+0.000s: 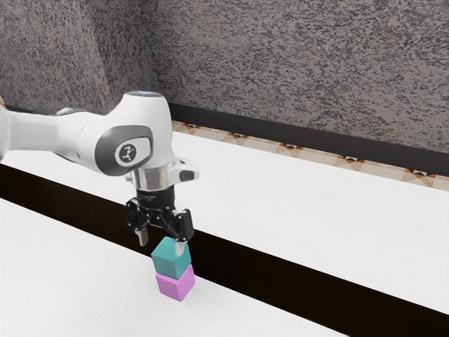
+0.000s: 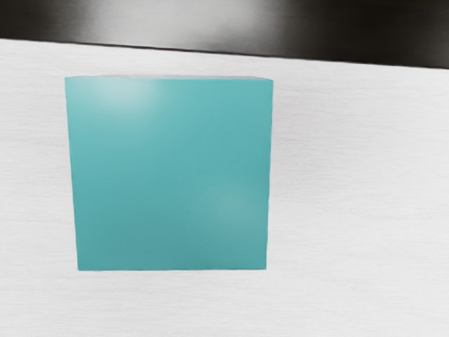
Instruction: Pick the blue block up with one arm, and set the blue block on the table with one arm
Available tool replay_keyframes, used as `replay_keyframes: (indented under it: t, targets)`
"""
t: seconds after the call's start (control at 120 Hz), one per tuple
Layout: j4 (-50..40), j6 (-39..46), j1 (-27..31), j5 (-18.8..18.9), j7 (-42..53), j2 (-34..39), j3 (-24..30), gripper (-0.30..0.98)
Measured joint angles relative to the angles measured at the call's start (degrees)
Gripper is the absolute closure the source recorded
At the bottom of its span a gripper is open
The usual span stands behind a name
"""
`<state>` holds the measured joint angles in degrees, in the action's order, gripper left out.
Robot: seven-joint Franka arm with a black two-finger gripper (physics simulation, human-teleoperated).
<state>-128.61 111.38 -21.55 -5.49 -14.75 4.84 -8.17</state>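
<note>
My gripper (image 1: 161, 243) is open above the blue block, its fingers apart. In the exterior view one fingertip overlaps the block's upper right part, and the other hangs to the left of it. The blue block (image 1: 172, 260), teal in colour, rests on top of a pink block (image 1: 176, 283), which stands on the white table (image 1: 77, 260). From the wrist view the flat top of the blue block (image 2: 172, 175) is seen from above. The pink block is hidden beneath it there.
A long dark band (image 1: 280, 276) runs behind the blocks, and a second white surface (image 1: 316, 210) lies beyond it. Farther back stands a grey mottled wall (image 1: 302, 70). The dark band (image 2: 393, 35) shows beside the blue block in the wrist view too.
</note>
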Motion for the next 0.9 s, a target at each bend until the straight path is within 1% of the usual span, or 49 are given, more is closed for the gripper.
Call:
replay_keyframes:
  t: [0.217, 0.317, 0.5, 0.683, 0.717, 0.808, 0.9]
  targets:
    - [2.27, 1.36, -0.21, 1.67, -1.55, -4.14, -0.36, 0.00]
    - [4.15, 1.64, -0.07, 2.25, -1.95, -7.20, -0.62, 0.00]
    - [5.27, 1.90, 1.71, 2.23, -2.54, -11.03, -0.93, 0.00]
    - [5.44, 2.66, 1.37, 1.84, -3.01, -13.05, -0.90, 0.00]
    - [5.45, 2.76, 1.35, 1.71, -3.11, -13.21, -0.89, 0.04]
    - [5.70, 2.95, 1.31, 1.36, -3.34, -13.36, -0.93, 0.22]
    - [6.28, 3.05, 1.35, 1.48, -3.53, -13.39, -0.94, 0.30]
